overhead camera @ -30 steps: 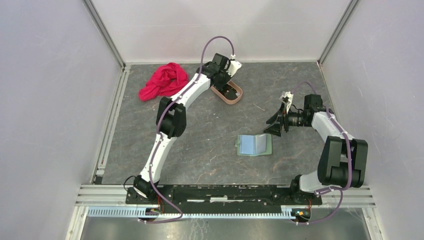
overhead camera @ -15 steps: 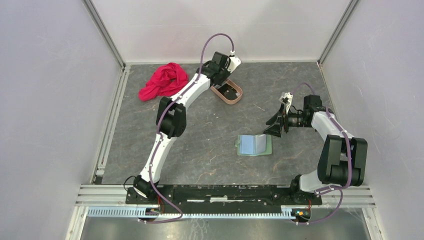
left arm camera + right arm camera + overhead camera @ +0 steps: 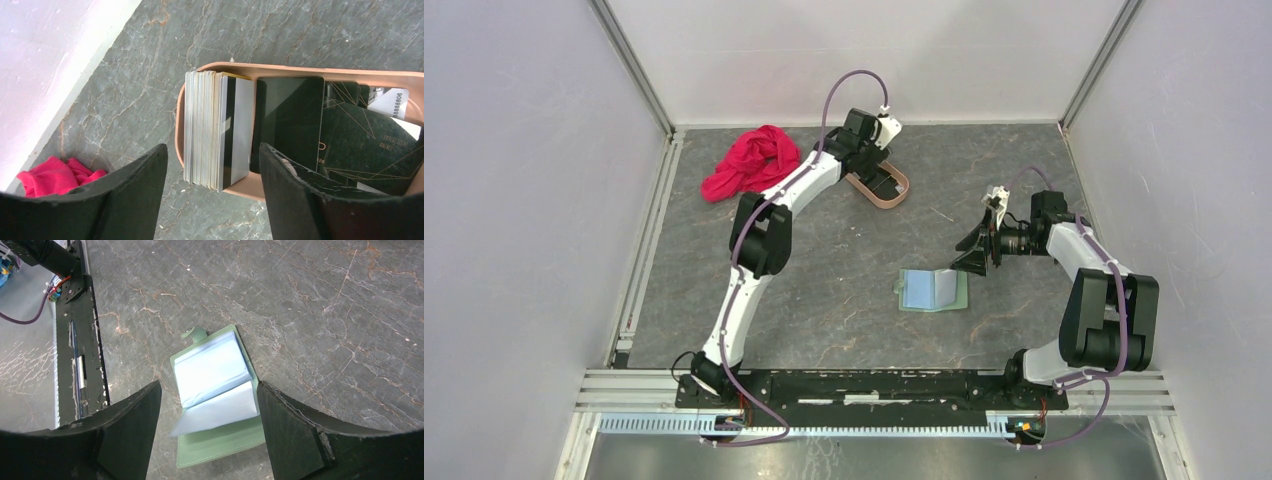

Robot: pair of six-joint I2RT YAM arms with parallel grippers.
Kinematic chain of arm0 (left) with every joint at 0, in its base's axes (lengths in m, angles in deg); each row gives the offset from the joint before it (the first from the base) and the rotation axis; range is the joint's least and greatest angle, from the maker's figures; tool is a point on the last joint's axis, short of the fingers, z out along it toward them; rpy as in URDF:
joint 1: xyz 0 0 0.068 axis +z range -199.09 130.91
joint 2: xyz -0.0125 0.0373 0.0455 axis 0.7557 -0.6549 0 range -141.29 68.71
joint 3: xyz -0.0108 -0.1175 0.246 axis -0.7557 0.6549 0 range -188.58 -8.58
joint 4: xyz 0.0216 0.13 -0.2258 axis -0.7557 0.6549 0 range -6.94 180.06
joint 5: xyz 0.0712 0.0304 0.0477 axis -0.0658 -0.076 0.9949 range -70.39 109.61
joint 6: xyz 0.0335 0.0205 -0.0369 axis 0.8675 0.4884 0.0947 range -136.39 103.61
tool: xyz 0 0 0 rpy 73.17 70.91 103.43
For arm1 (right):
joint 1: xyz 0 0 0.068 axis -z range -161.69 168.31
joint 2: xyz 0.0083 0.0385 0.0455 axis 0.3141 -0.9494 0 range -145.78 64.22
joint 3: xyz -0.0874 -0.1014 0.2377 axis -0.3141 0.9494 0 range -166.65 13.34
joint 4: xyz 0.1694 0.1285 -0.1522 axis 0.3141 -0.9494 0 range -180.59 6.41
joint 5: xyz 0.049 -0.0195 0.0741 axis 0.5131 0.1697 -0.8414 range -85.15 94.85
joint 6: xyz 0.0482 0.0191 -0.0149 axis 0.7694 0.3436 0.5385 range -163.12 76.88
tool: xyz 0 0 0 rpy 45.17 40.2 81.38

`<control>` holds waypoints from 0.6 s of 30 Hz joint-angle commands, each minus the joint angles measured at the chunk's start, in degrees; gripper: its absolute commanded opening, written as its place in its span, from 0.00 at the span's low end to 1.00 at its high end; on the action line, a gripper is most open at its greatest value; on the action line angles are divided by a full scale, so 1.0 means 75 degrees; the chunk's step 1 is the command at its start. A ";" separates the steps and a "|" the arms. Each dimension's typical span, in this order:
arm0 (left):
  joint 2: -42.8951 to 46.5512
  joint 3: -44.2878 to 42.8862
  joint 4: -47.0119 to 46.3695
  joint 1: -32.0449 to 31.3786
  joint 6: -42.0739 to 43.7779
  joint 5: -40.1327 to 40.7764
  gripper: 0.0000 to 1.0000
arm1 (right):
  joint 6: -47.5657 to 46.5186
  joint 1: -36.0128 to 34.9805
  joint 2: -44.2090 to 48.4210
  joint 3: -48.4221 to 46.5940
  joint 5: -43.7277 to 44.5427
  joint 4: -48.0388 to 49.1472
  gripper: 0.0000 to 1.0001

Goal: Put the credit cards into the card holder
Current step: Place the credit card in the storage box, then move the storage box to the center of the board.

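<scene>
My left claw (image 3: 212, 150) and right claw (image 3: 209, 387) gaped empty, the silvery and dark plastic cards (image 3: 205, 125) not yet out of the pinkish-tan oval tray (image 3: 310, 73), eleven o'clock of the sage-green folding wallet (image 3: 222, 442).

The only clear print shows in the left wrist view, on a white card (image 3: 398, 102) lying at the right end of the pink tray (image 3: 300, 71). It is a row of black digits, turned sideways, reading roughly 8888806, with its start hidden under the cards lying over it. Beside it, a dark card (image 3: 367, 142) with thin gold lines carries two short rows of tiny gold capitals near its right edge, too faint to read. At that card's left edge stands what looks like a gold 26. Nothing can be read in the other two views.
</scene>
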 commanded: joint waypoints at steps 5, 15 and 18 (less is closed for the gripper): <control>0.0564 -0.0082 -0.0687 0.0206 0.0433 -0.0126 0.94 | -0.0545 0.0023 -0.0070 -0.0202 -0.0360 -0.0324 0.77; 0.0076 -0.0585 -0.0529 0.0878 -0.0769 -0.2323 1.00 | -0.0842 0.0011 -0.0334 -0.0309 -0.0309 -0.0573 0.77; -0.0076 -0.0619 -0.0529 0.0971 -0.0959 -0.2797 1.00 | -0.0889 0.0009 -0.0392 -0.0323 -0.0312 -0.0624 0.77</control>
